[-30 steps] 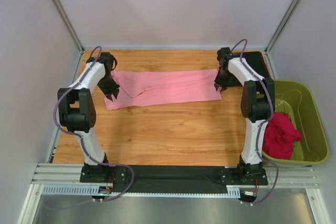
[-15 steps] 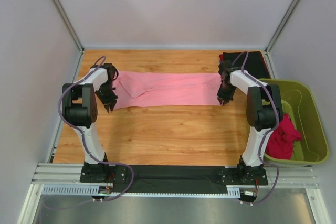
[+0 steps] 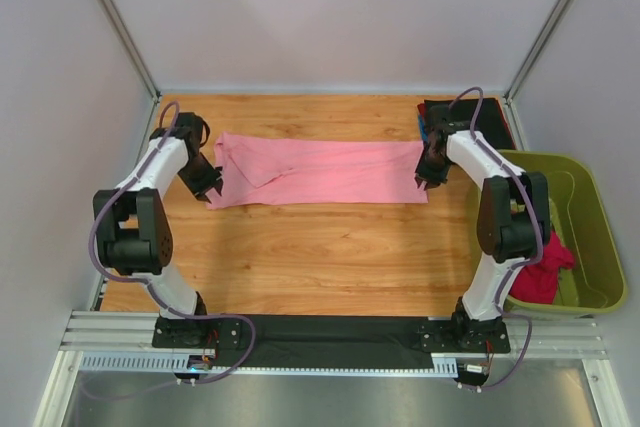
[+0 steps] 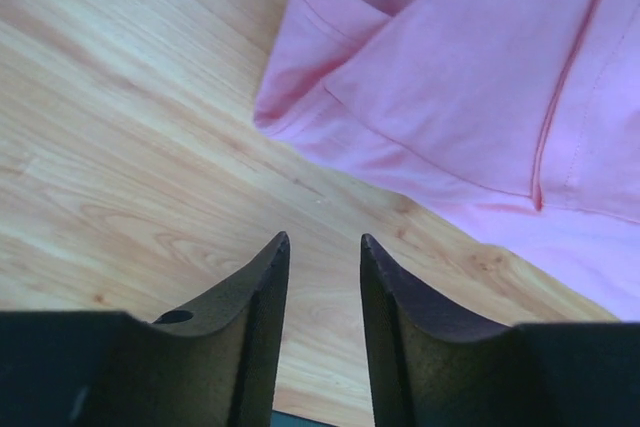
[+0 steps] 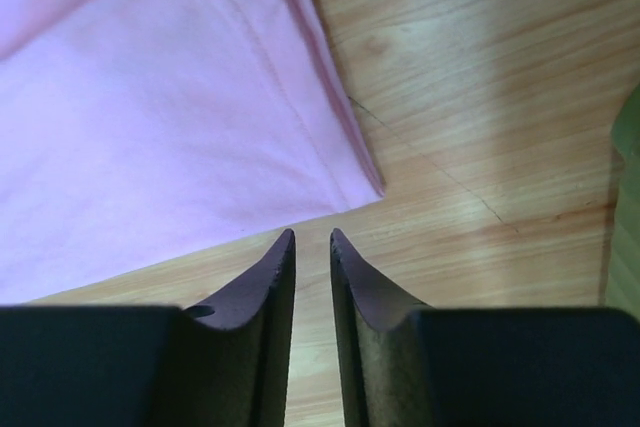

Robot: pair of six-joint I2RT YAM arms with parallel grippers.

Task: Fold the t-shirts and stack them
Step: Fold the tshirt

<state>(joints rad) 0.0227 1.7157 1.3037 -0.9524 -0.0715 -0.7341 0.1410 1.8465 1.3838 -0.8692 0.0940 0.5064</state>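
Wooden desk (image 3: 320, 257) lies under both your tools. Your left tool (image 4: 324, 239) is spread and empty, just beside the pink shirt's (image 3: 320, 169) left end. Your right tool (image 5: 312, 233) is barely parted and empty, by its right corner. That shirt lies flat across the upper middle. A red shirt (image 3: 535, 269) sits in the tub (image 3: 600, 217) at right.
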